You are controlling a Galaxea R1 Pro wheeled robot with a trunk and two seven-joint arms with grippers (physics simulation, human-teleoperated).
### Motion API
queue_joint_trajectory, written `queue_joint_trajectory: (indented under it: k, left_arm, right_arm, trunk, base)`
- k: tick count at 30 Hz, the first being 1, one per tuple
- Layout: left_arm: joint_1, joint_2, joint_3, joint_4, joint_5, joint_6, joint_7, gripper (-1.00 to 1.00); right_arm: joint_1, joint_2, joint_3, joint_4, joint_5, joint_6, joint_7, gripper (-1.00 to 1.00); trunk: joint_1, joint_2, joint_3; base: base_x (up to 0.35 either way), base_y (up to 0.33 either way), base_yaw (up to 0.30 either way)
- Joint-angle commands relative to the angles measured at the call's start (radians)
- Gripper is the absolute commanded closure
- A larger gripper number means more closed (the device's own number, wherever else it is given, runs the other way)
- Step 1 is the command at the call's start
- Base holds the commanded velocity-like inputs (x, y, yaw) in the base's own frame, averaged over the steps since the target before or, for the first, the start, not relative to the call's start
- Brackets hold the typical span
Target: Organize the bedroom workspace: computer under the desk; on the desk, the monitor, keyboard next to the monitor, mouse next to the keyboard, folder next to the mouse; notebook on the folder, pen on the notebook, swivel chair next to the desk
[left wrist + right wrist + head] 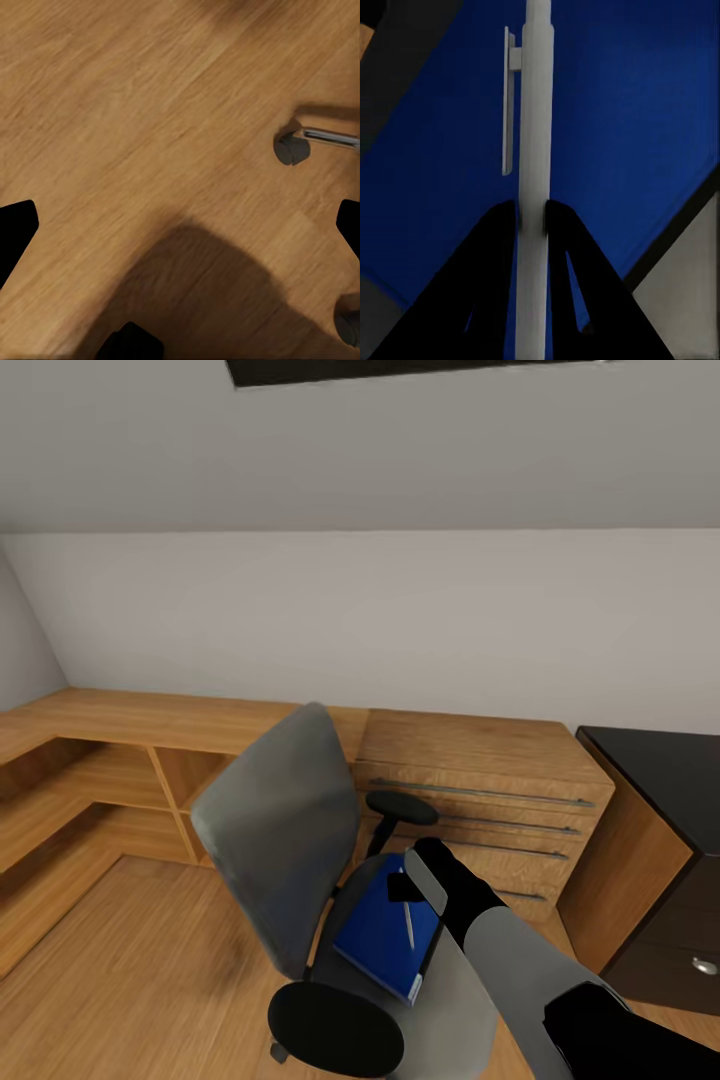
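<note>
a: what's the right gripper (531, 214) doing over the swivel chair (285, 860)?

b: its two black fingers are pinched onto the pen (534, 150), a pale grey barrel with its clip showing. the pen runs straight out between the fingers, held low on the barrel, likely so the clip end stays free.

a: and the folder (385, 935)?

b: flat on the chair seat, near the base of the backrest, bright blue. the pen sits directly over it; whether it touches the cover i cannot tell.

a: why take the pen first?

b: my guess is that it would roll off if the folder were lifted with it on top, and it goes on the stack last anyway.

a: the left gripper (180, 225)?

b: its black fingertips sit at opposite edges of the wrist view, spread wide with nothing between them, pointing down at the wood floor (135, 112) beside a chair castor (291, 148).

a: the desk?

b: a glossy black top (665, 760) stands at the right, past the oak drawers (480, 810). i can't tell if it is the desk.
</note>
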Motion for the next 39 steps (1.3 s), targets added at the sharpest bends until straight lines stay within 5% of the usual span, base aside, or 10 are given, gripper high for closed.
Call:
queue_joint_trajectory:
  k: [1,10,25,27,28,39]
  left_arm:
    - [0.0,0.0,-0.003,0.0,0.008,-0.002,0.003,-1.0]
    - [0.0,-0.003,-0.007,0.001,0.006,-0.003,0.002,-1.0]
    - [-0.001,-0.006,-0.008,0.018,0.005,-0.003,0.001,-1.0]
    - [0.0,-0.006,-0.009,0.051,0.004,-0.022,0.0,-1.0]
    - [0.0,-0.007,-0.008,0.08,0.005,-0.124,0.0,-1.0]
    - [0.0,-0.008,-0.01,0.106,0.004,-0.167,0.0,-1.0]
  right_arm:
    - [0.0,0.0,0.003,-0.001,-0.011,0.002,-0.01,1.0]
    - [0.006,0.0,0.005,0.0,-0.01,0.002,-0.008,1.0]
    - [0.021,0.0,0.005,0.007,-0.001,-0.007,-0.004,1.0]
    - [0.021,0.0,0.005,0.007,-0.001,-0.007,-0.004,1.0]
    - [0.021,0.0,0.006,0.012,-0.001,-0.007,-0.005,1.0]
    - [0.021,0.0,0.013,0.032,0.0,-0.007,-0.004,1.0]
  trunk:
    - [-0.004,0.007,0.002]
    - [-0.039,0.07,0.03]
    - [-0.039,0.07,0.03]
    - [-0.039,0.07,0.03]
    - [-0.039,0.07,0.03]
    - [-0.039,0.07,0.033]
  base:
    - [0.0,0.0,0.0]
    - [0.0,0.0,0.0]
    - [0.0,0.0,0.0]
    - [0.0,0.0,0.0]
    - [0.0,0.0,0.0]
    - [0.0,0.0,-0.103]
